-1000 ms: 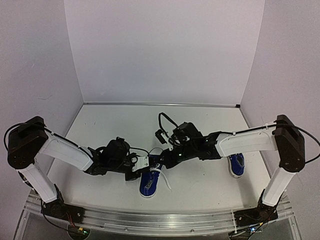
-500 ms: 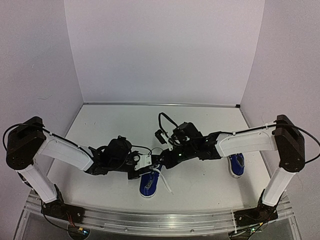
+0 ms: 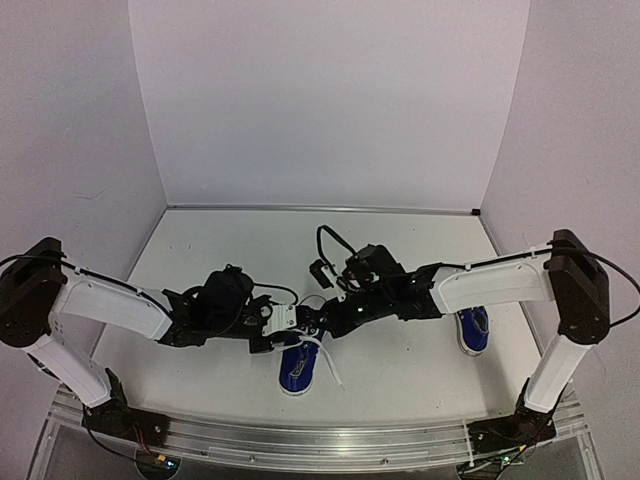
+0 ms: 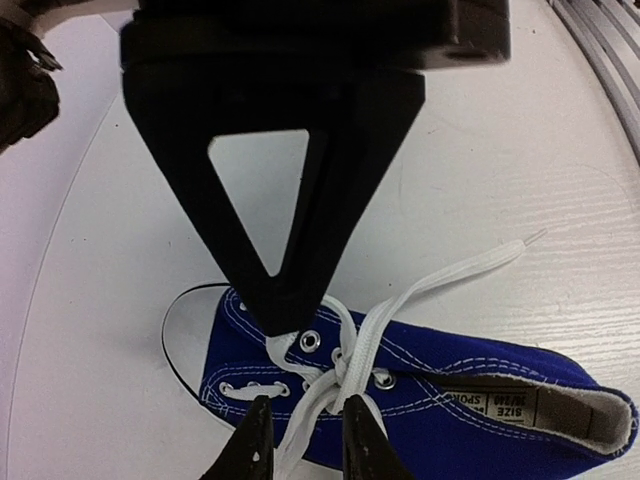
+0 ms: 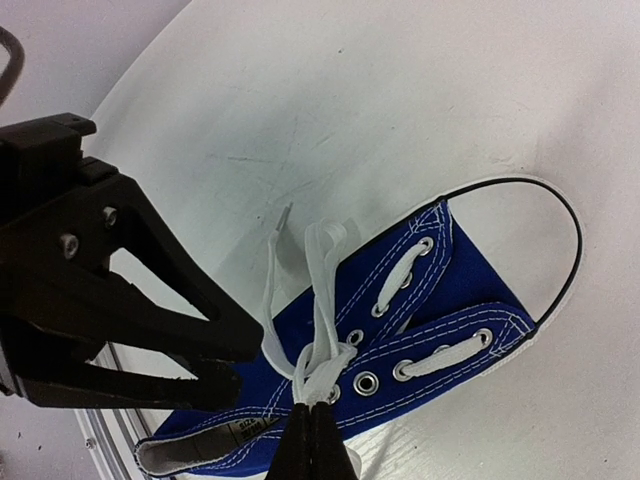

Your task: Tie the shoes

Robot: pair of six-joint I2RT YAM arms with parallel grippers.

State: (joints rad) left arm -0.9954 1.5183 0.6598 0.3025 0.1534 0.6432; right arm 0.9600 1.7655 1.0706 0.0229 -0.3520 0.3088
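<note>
A blue canvas sneaker (image 3: 296, 370) with a white sole edge lies at the front middle of the table, and both grippers meet over its laces. In the right wrist view my right gripper (image 5: 312, 440) is shut on the white laces (image 5: 320, 290) where they cross above the eyelets of the shoe (image 5: 450, 290). In the left wrist view my left gripper (image 4: 305, 445) is open with a strand of the lace (image 4: 400, 300) running between its fingers (image 4: 252, 445), just above the shoe (image 4: 430, 370). The second sneaker (image 3: 473, 330) lies apart at the right, under the right forearm.
The right gripper's black finger (image 4: 280, 200) hangs close over the shoe's toe in the left wrist view. A loose lace end (image 3: 332, 368) trails on the table right of the shoe. The metal rail (image 3: 320, 440) runs along the table's near edge. White walls enclose the table.
The left arm's shoulder and elbow have swung out to the left, while its gripper stays at the laces. The right arm and both shoes have not visibly moved.
</note>
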